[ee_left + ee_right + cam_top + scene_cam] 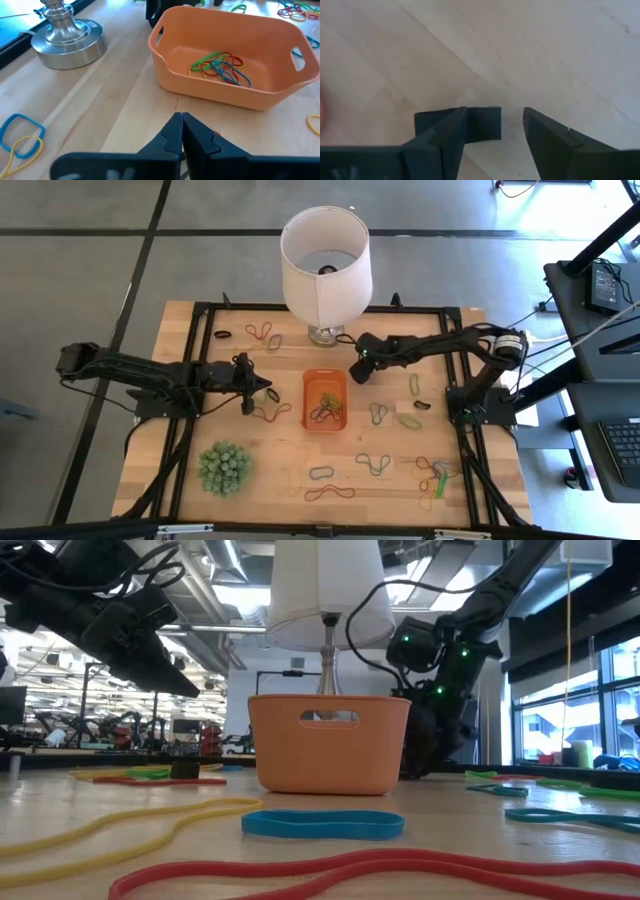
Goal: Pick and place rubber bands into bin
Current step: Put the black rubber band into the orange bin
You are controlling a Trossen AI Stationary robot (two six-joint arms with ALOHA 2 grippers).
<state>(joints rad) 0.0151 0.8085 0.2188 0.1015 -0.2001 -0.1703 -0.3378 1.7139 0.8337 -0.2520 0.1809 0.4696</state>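
Observation:
The orange bin [323, 400] stands mid-table with several rubber bands [220, 67] lying on its floor. More rubber bands lie flat on the wood: a red one [270, 412] left of the bin, a blue one [378, 412] and a green one [410, 421] to its right, and others [330, 493] toward the near edge. My left gripper [262, 392] [181, 120] hovers shut left of the bin, above the red band, pointing at the bin. My right gripper [356, 372] stands open off the bin's far right corner, over a dark rubber band, part of it between its fingers.
A lamp with a white shade [325, 255] and metal base [67, 40] stands behind the bin. A spiky green ball [224, 468] sits at the near left. Black frame rails [190, 360] run along the table's sides. A pile of bands [435, 475] lies near right.

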